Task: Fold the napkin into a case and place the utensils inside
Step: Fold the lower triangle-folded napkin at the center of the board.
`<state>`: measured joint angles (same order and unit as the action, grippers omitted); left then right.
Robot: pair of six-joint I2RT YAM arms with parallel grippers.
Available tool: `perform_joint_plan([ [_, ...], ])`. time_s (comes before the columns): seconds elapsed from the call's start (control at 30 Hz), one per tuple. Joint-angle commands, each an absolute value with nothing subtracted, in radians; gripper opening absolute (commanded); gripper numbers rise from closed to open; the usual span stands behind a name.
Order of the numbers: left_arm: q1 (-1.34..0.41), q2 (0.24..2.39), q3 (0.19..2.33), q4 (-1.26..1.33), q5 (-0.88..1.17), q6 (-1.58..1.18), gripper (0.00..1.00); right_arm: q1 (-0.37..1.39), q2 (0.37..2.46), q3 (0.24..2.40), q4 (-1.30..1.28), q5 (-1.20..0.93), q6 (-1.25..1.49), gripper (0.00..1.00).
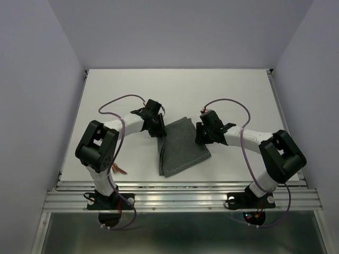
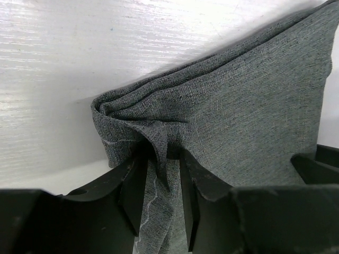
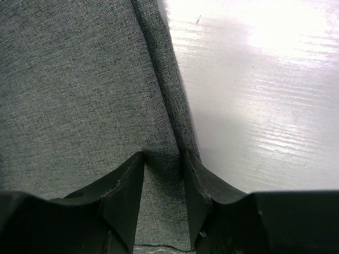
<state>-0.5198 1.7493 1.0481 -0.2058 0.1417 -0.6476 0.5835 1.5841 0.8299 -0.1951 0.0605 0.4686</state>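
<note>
Utensils (image 1: 119,170): copper-brown pieces on the table (image 1: 238,90) at the near-left edge, just beside the left arm's base and well apart from the cloth. Probably parked there until there's a pouch to load. Left gripper (image 1: 157,128) is opening around the napkin (image 1: 183,145) at its far-left corner. The wrist view shows stacked layers bunched between its fingers (image 2: 132,190), so it's pinching several plies at once, likely to stop the fold slipping open. Napkin lies mid-table between the two grippers, already doubled into a slanted rectangle with layered edges along its left side. By the look of it, it's too wide to be a case yet. Right gripper (image 1: 203,136) is closing on the cloth's right-hand edge, fingers (image 3: 193,185) astride the folded edge where it meets bare table. Grippers on opposite sides suggest the arms mean to lift or tension the cloth together for the next fold. Risk: the left release shifts a ply and the stack skews.
</note>
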Motion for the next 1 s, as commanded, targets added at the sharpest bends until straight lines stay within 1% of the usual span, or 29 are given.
perform_joint_plan([
  [0.0,-0.552,1.749,1.101,-0.261,0.074,-0.603,0.43,0.583,1.595,0.864,-0.196,0.078,0.443,0.39],
  [0.3,-0.618,1.766,1.17,-0.356,-0.089,-0.586,0.44,0.583,1.594,0.859,-0.196,0.08,0.451,0.38],
  [0.37,-0.638,1.775,1.184,-0.376,-0.118,-0.578,0.48,0.583,1.591,0.857,-0.196,0.08,0.451,0.38],
  [0.43,-0.649,1.79,1.201,-0.391,-0.133,-0.575,0.5,0.583,1.592,0.859,-0.196,0.078,0.451,0.38],
  [0.67,-0.692,1.836,1.242,-0.439,-0.213,-0.569,0.51,0.583,1.583,0.864,-0.196,0.077,0.453,0.38],
  [0.77,-0.707,1.848,1.258,-0.457,-0.25,-0.577,0.47,0.583,1.569,0.862,-0.198,0.08,0.453,0.38],
  [0.93,-0.712,1.855,1.267,-0.462,-0.258,-0.581,0.37,0.583,1.555,0.858,-0.199,0.083,0.451,0.38],
  [0.97,-0.712,1.856,1.269,-0.463,-0.259,-0.583,0.33,0.583,1.555,0.856,-0.199,0.083,0.451,0.38],
])
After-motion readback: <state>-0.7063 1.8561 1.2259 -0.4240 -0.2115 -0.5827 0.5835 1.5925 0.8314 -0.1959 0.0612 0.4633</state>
